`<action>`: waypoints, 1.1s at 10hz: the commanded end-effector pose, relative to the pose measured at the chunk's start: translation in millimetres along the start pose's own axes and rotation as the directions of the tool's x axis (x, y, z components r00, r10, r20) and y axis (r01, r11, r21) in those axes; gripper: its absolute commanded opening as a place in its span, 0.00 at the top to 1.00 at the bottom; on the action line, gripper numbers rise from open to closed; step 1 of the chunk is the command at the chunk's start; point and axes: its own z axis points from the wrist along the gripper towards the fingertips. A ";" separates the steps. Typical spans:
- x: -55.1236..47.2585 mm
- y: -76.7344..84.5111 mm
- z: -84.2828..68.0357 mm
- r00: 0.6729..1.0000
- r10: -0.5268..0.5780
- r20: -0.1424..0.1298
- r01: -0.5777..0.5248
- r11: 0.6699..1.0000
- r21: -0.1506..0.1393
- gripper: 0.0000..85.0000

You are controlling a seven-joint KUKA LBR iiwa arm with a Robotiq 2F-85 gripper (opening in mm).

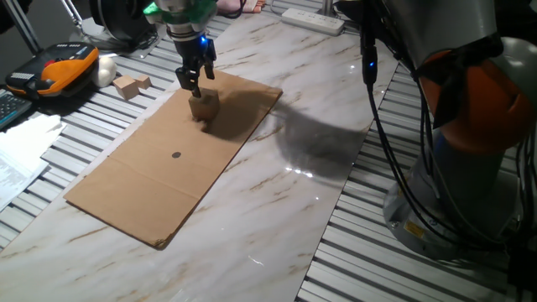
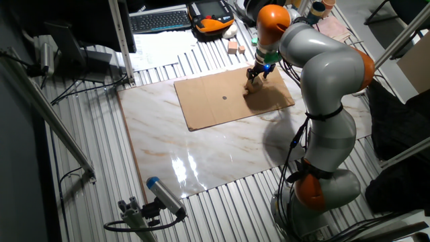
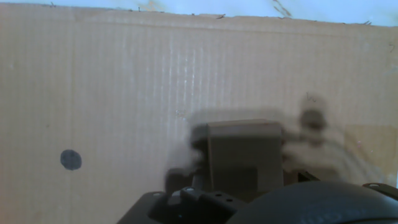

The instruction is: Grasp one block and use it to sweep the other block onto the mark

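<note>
My gripper [image 1: 192,84] stands over the far end of the brown cardboard sheet [image 1: 143,180], its fingers above a tan wooden block [image 1: 205,106]. In the hand view the block [image 3: 245,151] sits blurred and centred between the jaws, which are open above it. I cannot make out a separate second cube beside it. The mark [image 1: 176,154], a small dark dot, lies on the cardboard nearer the camera, apart from the block. It shows at the left in the hand view [image 3: 71,160]. The other fixed view shows the gripper [image 2: 257,74], block [image 2: 252,85] and mark [image 2: 224,97].
Two small tan wooden pieces [image 1: 131,85] lie off the cardboard on the slatted table to the left. An orange-and-black device [image 1: 59,69] and papers sit further left. Cables [image 1: 386,143] hang by the robot's base [image 1: 470,151] on the right.
</note>
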 end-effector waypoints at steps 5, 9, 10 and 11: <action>0.0 0.1 -0.2 1.000 -0.010 0.000 0.010 1.000 0.001 0.20; -6.8 -6.7 16.6 1.000 -0.023 0.010 0.024 1.000 -0.018 0.20; -8.1 -3.6 18.9 1.000 -0.020 0.011 0.021 1.000 -0.020 0.20; -9.5 -0.9 22.5 1.000 -0.019 0.013 0.019 1.000 -0.020 0.20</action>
